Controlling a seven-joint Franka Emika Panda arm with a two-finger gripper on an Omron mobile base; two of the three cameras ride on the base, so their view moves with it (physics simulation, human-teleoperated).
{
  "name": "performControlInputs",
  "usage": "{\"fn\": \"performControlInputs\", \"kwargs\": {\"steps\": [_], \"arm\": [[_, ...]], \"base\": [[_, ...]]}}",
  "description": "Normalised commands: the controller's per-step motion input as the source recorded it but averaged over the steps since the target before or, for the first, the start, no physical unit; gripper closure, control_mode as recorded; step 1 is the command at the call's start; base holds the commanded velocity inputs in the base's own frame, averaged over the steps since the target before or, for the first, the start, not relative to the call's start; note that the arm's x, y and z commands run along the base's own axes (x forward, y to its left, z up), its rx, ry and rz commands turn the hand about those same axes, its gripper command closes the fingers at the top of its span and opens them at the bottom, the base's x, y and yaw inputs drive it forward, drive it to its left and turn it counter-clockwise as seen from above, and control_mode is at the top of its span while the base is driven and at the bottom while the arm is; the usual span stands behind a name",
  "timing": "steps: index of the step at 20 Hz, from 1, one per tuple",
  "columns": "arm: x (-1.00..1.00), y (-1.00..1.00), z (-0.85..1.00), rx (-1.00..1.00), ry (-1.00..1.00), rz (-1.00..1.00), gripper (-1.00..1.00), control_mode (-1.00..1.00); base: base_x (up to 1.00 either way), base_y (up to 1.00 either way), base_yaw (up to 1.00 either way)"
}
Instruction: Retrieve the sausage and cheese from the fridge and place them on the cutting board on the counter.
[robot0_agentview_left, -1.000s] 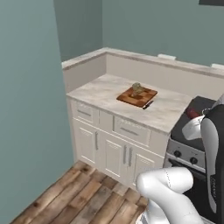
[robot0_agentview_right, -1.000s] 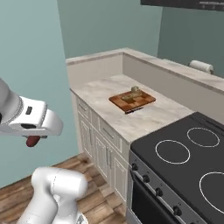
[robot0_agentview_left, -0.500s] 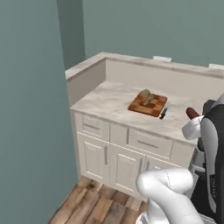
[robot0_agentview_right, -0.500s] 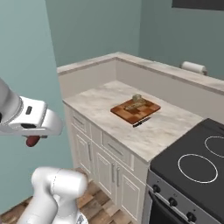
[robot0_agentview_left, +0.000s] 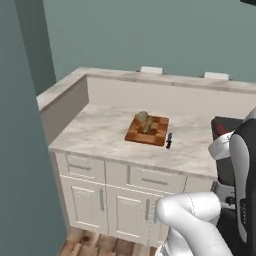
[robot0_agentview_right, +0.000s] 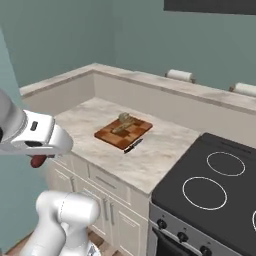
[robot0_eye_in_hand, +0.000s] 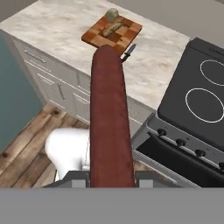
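Since a second ago both base views have swung as my base drives, so the cutting board (robot0_agentview_left: 147, 129) sits nearer the middle of the left base view and the stove (robot0_agentview_right: 220, 190) has slid rightward in the right one; that is my camera moving, not the things. My gripper (robot0_agentview_right: 37, 159) is clamped on the sausage (robot0_eye_in_hand: 110, 118), which runs as a long red-brown rod straight up the hand view from between the fingertips, and whose rounded end pokes out below the white hand in the right base view (robot0_agentview_right: 37, 161). Ahead of the gripper and well apart from it, the cutting board (robot0_eye_in_hand: 112, 31) lies flat on the desk (robot0_agentview_left: 95, 132). On the board's far end rests a small pale chunk, the cheese (robot0_agentview_right: 123, 118), with a second pale piece just beside it that I cannot identify. A small dark knife (robot0_eye_in_hand: 130, 50) lies on the desk just beside the board's near edge, toward the stove. Below the gripper I see the white cabinets (robot0_eye_in_hand: 61, 87) and the wooden floor (robot0_eye_in_hand: 26, 148). The stove stands to the gripper's right, touching the desk's end.
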Motion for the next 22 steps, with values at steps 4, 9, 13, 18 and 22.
{"fn": "performControlInputs", "kwargs": {"steps": [4,9,13,18,22], "arm": [[0.00,0.00,0.00,0.00,0.00,0.00,1.00,1.00],[0.00,0.00,0.00,0.00,0.00,0.00,1.00,1.00],[0.00,0.00,0.00,0.00,0.00,0.00,1.00,1.00],[0.64,-0.06,-0.04,0.00,0.27,-0.44,1.00,-1.00],[0.68,-0.02,-0.21,0.01,0.15,-0.34,1.00,-1.00]], "base": [[0.79,0.35,-0.40],[0.73,0.71,-0.31],[0.72,0.33,-0.33],[0.00,0.00,0.00],[0.00,0.00,0.00]]}}
